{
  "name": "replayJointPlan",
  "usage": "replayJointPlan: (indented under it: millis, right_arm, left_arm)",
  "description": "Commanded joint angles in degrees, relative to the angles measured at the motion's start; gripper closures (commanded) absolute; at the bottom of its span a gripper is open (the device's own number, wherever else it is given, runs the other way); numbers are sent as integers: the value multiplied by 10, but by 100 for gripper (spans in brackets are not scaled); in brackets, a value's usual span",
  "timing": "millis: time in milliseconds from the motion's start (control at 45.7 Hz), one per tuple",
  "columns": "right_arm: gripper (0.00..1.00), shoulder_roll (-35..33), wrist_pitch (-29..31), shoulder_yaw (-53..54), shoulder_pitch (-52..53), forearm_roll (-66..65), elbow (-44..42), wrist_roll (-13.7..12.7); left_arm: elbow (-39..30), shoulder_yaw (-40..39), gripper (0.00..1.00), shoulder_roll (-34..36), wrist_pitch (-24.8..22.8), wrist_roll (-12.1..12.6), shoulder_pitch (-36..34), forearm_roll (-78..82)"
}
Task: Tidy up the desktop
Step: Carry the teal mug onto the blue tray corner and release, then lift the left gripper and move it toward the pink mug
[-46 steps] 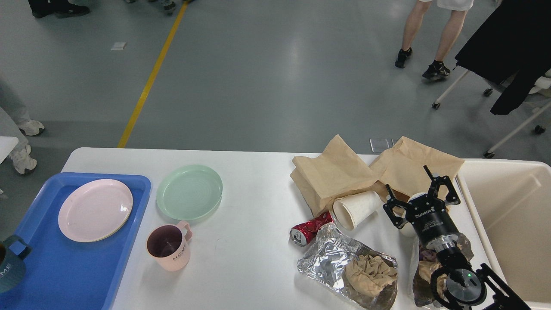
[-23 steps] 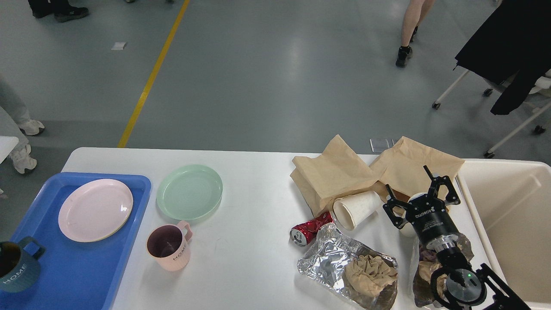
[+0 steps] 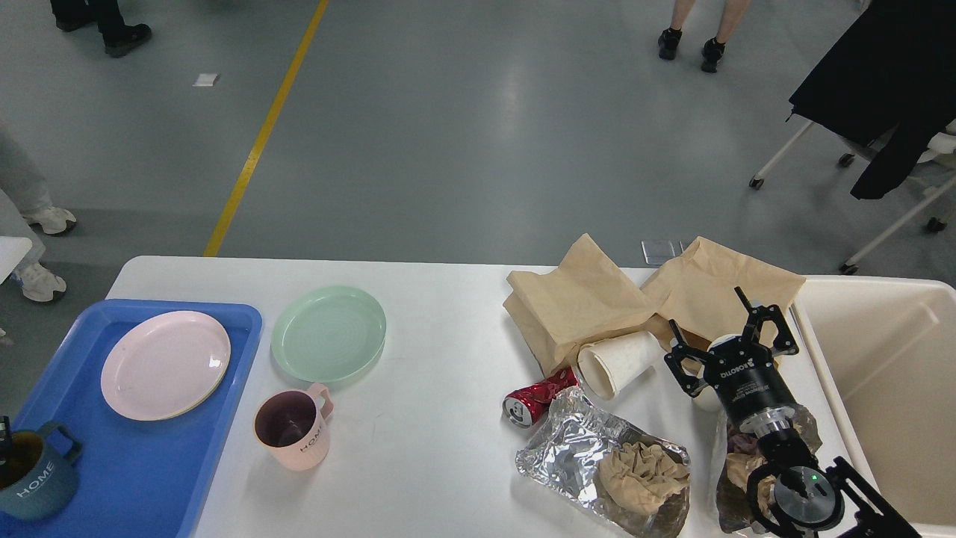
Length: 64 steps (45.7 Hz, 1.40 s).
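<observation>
Right gripper (image 3: 728, 329) hovers with its two black fingers spread wide, holding nothing, above a small white paper cup (image 3: 706, 396) that is mostly hidden beneath it, beside the crumpled brown paper bags (image 3: 597, 299). To take this cup well, I judge the fingers should straddle its wall squarely, close gently so thin paper does not collapse, then carry it right to the cream-coloured plastic bin (image 3: 881, 388). A second white paper cup lying on its side (image 3: 616, 362) and a crushed red drinks can (image 3: 534, 396) sit close by and could be knocked. The left gripper cannot be made out; only a dark sliver shows at the left edge by the dark teal mug (image 3: 33, 478), which stands on the blue plastic tray (image 3: 149, 463).

The large white rectangular desktop (image 3: 441, 329) fills the lower view, tray at its left, bin at its right. It is smooth and evenly lit. Beyond lies a grey glossy floor with a yellow line, and people's legs.
</observation>
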Motion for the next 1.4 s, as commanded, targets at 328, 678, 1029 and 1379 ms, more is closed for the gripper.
replayJointPlan:
  millis: [328, 678, 1029, 1379]
  right_arm:
    - [0, 0, 0, 0, -1, 0, 0, 0]
    - [0, 0, 0, 0, 0, 0, 0, 0]
    - [0, 0, 0, 0, -1, -1, 0, 0]
    - [0, 0, 0, 0, 0, 0, 0, 0]
  left_arm:
    - [-63, 60, 5, 39, -21, -4, -64, -41]
    - [-237, 280, 5, 15, -42, -3, -343, -92]
    - [-484, 465, 5, -244, -37, -1, -678, -252]
    - [-709, 418, 5, -406, 54, 16, -890, -339]
